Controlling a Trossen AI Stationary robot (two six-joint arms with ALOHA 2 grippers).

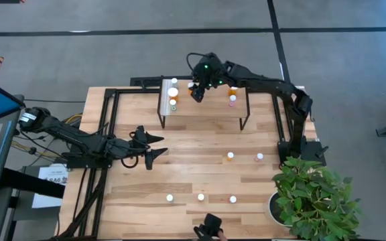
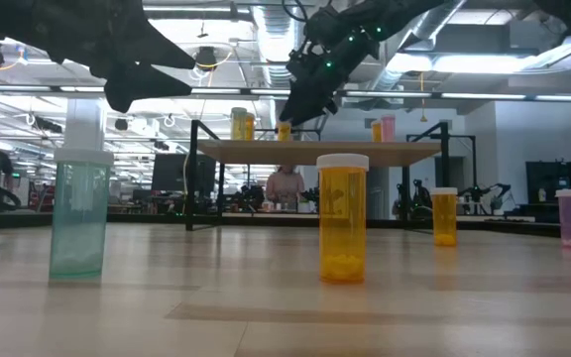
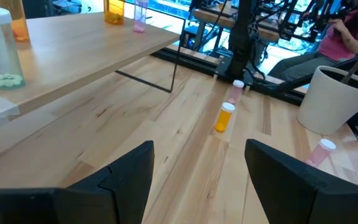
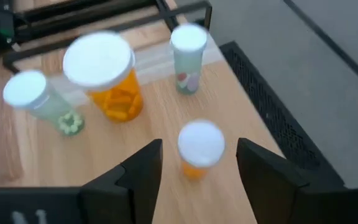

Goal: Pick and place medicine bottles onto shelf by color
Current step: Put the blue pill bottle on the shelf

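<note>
From overhead we look straight down on the whole table (image 1: 179, 181); our low camera looks level across it; both wrist cameras sit close, and all four views share the shelf (image 1: 206, 110).

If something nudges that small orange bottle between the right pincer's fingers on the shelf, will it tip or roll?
The small orange bottle stands upright, taller than wide, so it probably tips easily. Its round body would likely roll once down. It sits near the shelf edge, so it might fall off.
</note>
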